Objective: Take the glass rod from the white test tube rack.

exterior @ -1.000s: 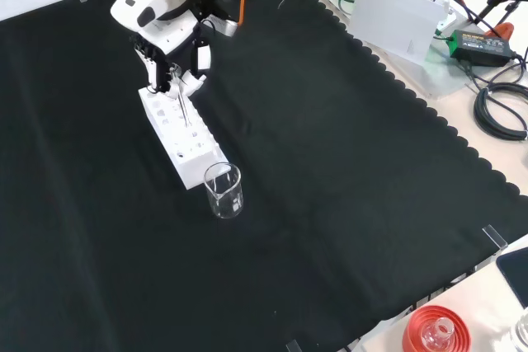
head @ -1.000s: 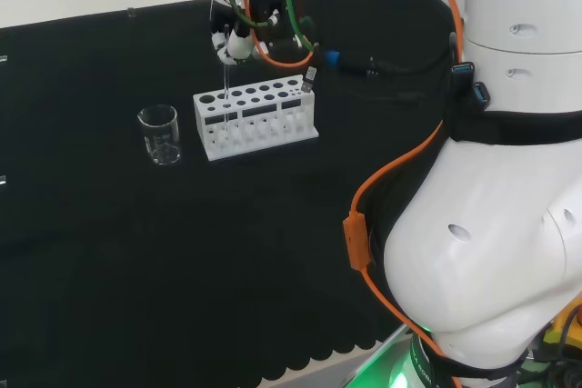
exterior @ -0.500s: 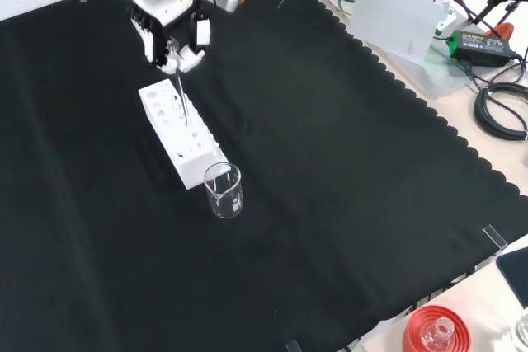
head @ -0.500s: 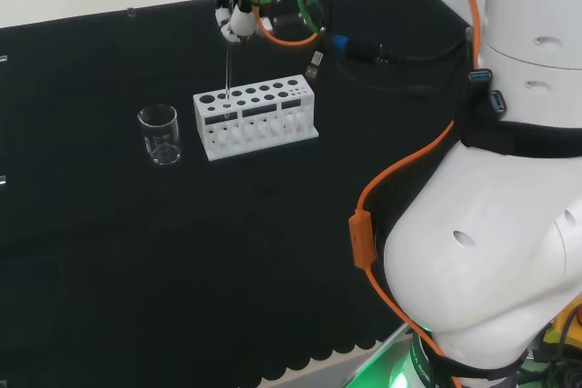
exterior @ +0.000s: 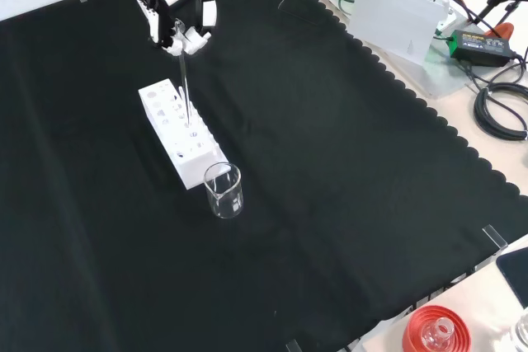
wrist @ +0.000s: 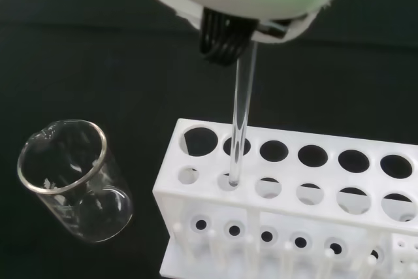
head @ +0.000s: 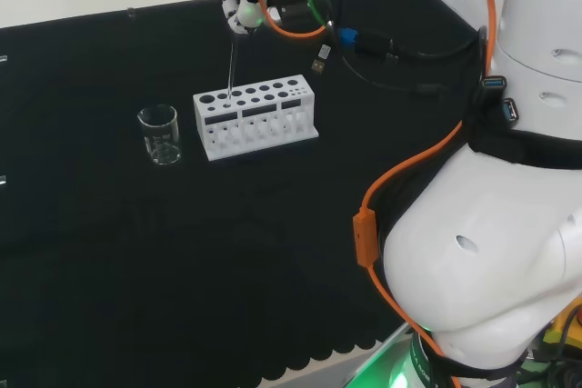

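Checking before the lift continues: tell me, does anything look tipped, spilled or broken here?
Nothing stands out. The hand pinches the clear glass rod upright, its lower end at a hole of the white test tube rack, which sits level. The clear glass beaker stands upright beside it, apparently empty.

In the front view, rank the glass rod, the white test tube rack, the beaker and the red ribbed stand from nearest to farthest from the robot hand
From the robot hand:
1. Glass rod, pinched in its fingers, hanging below.
2. White test tube rack, just under the rod's lower end.
3. Beaker, at the rack's near end.
4. Red ribbed stand, far off at the bottom right, beyond the cloth.
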`<state>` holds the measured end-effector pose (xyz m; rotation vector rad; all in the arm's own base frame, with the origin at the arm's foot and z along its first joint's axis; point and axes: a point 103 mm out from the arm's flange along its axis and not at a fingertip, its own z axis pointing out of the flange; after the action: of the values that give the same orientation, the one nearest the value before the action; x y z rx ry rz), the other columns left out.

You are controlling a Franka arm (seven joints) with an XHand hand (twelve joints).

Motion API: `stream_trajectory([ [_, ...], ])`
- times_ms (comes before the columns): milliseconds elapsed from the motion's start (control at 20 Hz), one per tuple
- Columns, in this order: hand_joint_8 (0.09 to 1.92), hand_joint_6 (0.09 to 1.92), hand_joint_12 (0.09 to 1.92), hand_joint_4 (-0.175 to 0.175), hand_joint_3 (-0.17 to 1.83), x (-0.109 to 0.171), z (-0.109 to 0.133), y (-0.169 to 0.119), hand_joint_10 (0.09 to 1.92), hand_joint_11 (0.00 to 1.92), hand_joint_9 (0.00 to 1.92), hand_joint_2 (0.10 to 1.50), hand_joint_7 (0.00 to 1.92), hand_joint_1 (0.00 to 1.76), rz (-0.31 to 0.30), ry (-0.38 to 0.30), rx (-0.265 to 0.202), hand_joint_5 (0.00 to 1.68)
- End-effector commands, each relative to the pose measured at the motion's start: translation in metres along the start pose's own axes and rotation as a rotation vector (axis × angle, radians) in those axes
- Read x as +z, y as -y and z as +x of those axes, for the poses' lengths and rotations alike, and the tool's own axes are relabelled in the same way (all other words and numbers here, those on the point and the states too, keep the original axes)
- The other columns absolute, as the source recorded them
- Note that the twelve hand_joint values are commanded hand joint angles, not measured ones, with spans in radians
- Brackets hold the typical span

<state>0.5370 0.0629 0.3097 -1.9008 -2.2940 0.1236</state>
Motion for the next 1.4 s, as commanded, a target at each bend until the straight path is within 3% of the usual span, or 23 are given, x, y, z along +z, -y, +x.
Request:
stream_trajectory([
  [50,0.74,0.88,0.58,-0.175,0.89,-0.008,0.007,0.006,0.48,1.59,1.69,0.55,1.4,1.33,-0.026,-0.025,-0.011,1.12],
  [700,0.72,0.86,0.57,-0.175,0.9,-0.029,0.032,0.016,0.47,1.6,1.69,0.54,1.41,1.33,-0.07,-0.01,-0.033,1.13],
  [1400,0.71,0.86,0.57,-0.175,0.91,-0.029,0.048,0.022,0.47,1.6,1.7,0.53,1.42,1.33,-0.075,-0.014,-0.053,1.14],
])
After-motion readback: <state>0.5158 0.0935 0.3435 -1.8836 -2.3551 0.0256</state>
